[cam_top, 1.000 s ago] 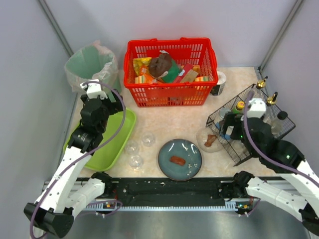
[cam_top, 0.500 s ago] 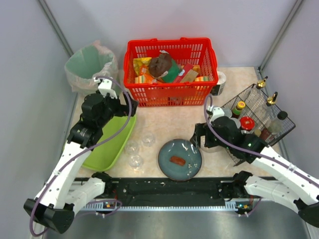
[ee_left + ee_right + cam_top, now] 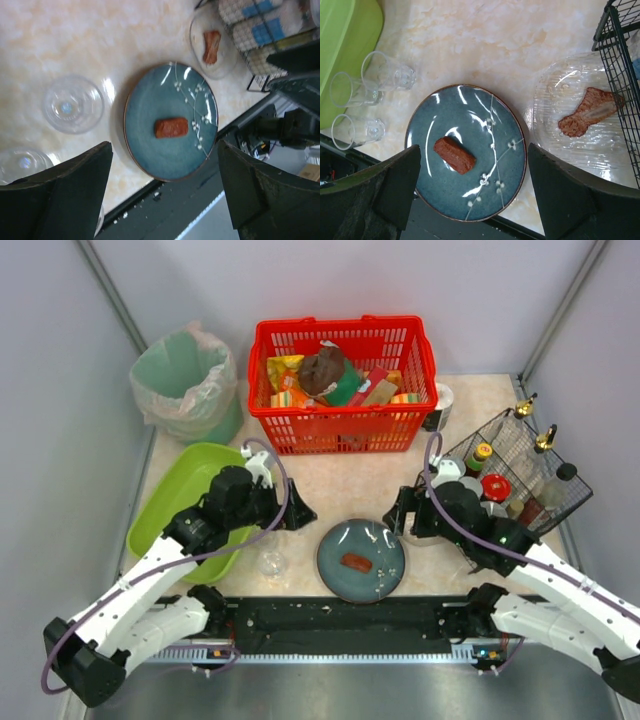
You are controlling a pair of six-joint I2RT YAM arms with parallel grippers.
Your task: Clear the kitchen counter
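Left arm swung off green tray toward bench middle since half-second back; right arm barely shifted. Left jaws released, spread wide, empty, over glasses just left of blue plate. Right jaws released too, empty, by plate's right rim. Bench spans arm bases to back wall; red basket at far edge, plate at near edge.
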